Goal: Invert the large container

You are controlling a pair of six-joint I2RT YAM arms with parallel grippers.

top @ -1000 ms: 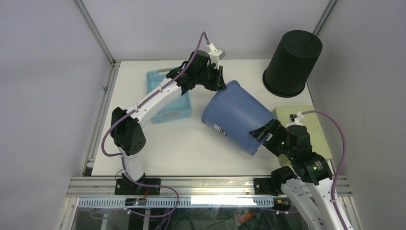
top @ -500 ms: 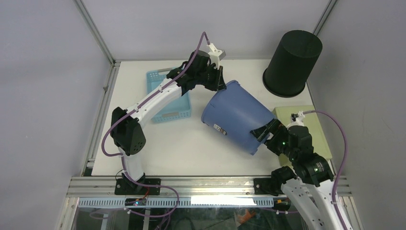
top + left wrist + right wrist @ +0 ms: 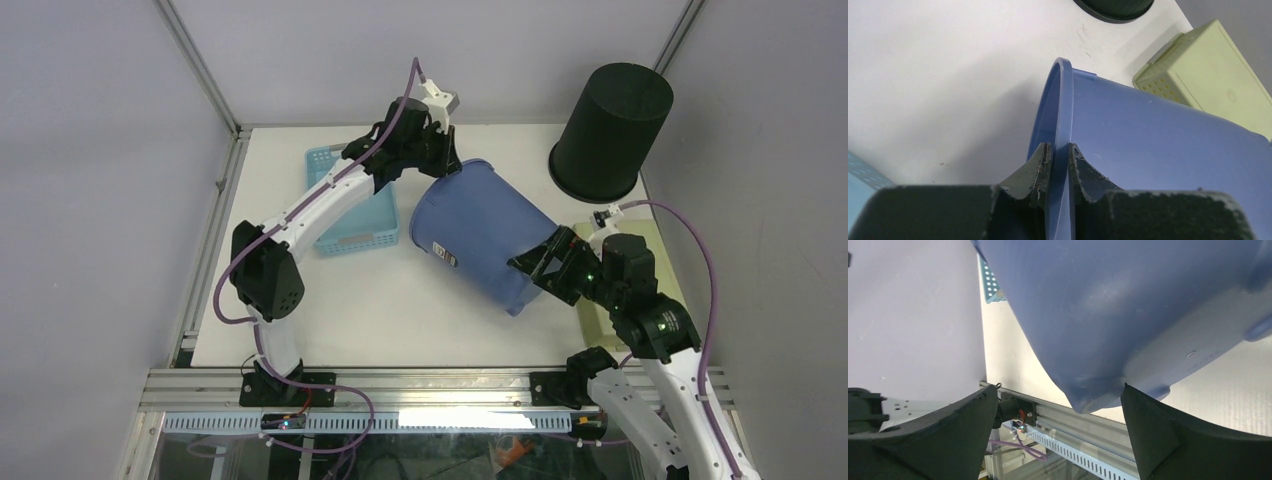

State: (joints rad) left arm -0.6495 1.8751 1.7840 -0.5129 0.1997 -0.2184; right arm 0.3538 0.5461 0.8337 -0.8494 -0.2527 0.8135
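Observation:
The large blue container (image 3: 480, 240) is tilted on its side above the white table, rim toward the back left, base toward the front right. My left gripper (image 3: 443, 165) is shut on its rim; in the left wrist view the gripper (image 3: 1059, 160) pinches the thin blue rim, with the container wall (image 3: 1158, 130) to the right. My right gripper (image 3: 535, 270) is open at the container's base end. In the right wrist view the gripper (image 3: 1059, 388) stands wide open with the container's lower edge (image 3: 1128, 305) between the fingers.
A light blue basket (image 3: 345, 215) sits at the back left under the left arm. A black bin (image 3: 610, 130) stands upside down at the back right. A pale green box (image 3: 650, 235) lies at the right edge, also in the left wrist view (image 3: 1208, 65).
The container has shifted slightly left and back, held by the left gripper. The left gripper moved left with the rim; the right arm rose and pushed in toward the base.

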